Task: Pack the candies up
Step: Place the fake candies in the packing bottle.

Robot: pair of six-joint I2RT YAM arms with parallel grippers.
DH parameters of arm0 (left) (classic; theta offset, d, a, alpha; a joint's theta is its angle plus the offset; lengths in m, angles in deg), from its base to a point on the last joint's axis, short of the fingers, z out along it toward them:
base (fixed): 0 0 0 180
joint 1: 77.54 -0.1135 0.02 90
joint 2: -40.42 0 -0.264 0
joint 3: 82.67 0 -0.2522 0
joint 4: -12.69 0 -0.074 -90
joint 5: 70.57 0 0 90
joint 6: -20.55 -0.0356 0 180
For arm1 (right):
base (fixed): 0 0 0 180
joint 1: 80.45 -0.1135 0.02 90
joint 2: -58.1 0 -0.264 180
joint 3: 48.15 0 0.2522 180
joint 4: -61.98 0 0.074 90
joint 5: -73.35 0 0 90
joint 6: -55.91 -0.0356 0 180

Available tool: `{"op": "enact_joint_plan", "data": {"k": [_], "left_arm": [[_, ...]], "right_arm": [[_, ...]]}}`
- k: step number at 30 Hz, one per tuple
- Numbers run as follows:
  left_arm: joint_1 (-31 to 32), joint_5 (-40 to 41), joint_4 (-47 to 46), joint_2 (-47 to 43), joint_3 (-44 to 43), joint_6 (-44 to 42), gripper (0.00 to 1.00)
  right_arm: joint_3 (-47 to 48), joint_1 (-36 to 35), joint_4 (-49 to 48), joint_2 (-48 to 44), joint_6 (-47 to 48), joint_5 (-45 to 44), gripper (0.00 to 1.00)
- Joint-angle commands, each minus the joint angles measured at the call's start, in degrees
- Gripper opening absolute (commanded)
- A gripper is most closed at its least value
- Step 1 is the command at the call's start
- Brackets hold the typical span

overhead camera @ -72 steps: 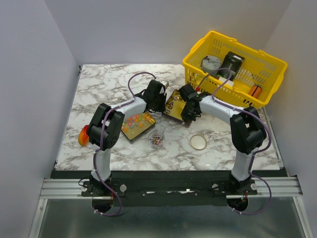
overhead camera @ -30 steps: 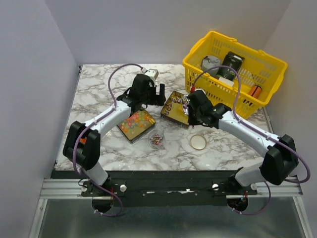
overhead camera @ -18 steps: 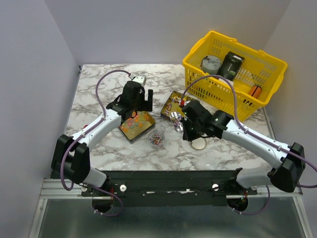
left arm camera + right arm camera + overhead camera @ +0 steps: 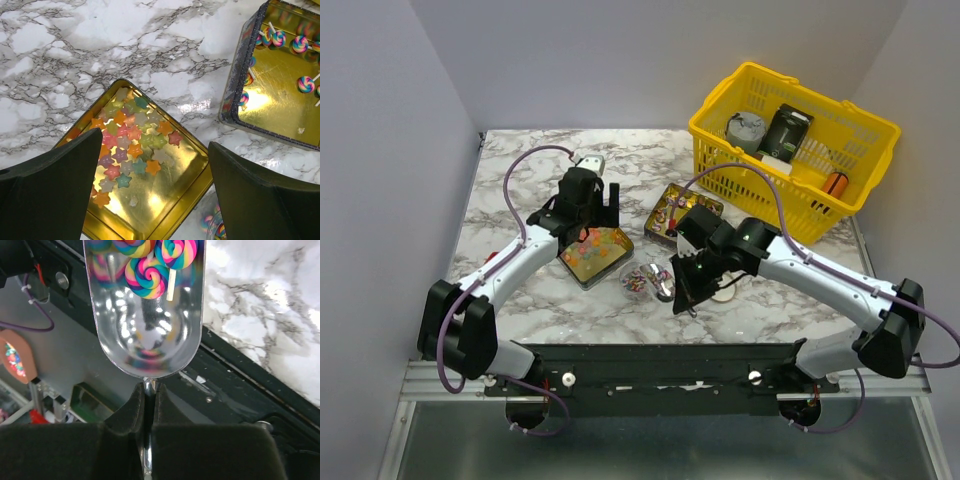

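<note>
My right gripper (image 4: 682, 290) (image 4: 149, 390) is shut on the thin handle of a metal scoop (image 4: 663, 283) (image 4: 145, 340). The scoop carries a few rainbow swirl lollipop candies (image 4: 145, 277) and hangs just right of a small glass jar (image 4: 638, 280) holding more. An open tin of lollipop candies (image 4: 670, 212) (image 4: 280, 100) lies behind it. My left gripper (image 4: 590, 197) (image 4: 154, 141) hovers open above a gold tin (image 4: 597, 253) (image 4: 150, 205) of pastel star candies (image 4: 130, 145), touching nothing.
A round jar lid (image 4: 722, 290) lies partly under my right arm. At the back right stands a yellow basket (image 4: 790, 130) holding a round tin, a black box and an orange cylinder (image 4: 835, 183). The table's front edge and metal rail lie close below the scoop.
My right arm swung the loaded scoop from the lollipop tin forward and left to beside the jar. The left arm drew slightly left and opened.
</note>
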Motion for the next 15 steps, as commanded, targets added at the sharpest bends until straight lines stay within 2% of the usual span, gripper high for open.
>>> {"op": "enact_joint_plan", "data": {"k": [1,6,15], "left_arm": [[-0.45,2.67,-0.68,-2.38,0.93,0.74,0.99],[-0.62,3.55,-0.68,-2.81,1.37,0.48,0.99],[-1.24,1.18,-1.21,-2.11,1.19,0.47,0.99]], "right_arm": [[2.43,-0.40,-0.12,3.59,-2.00,6.92,0.01],[5.51,-0.49,2.25,8.24,-0.51,6.56,0.01],[4.20,-0.49,-0.46,12.12,-3.04,13.49,0.01]]}}
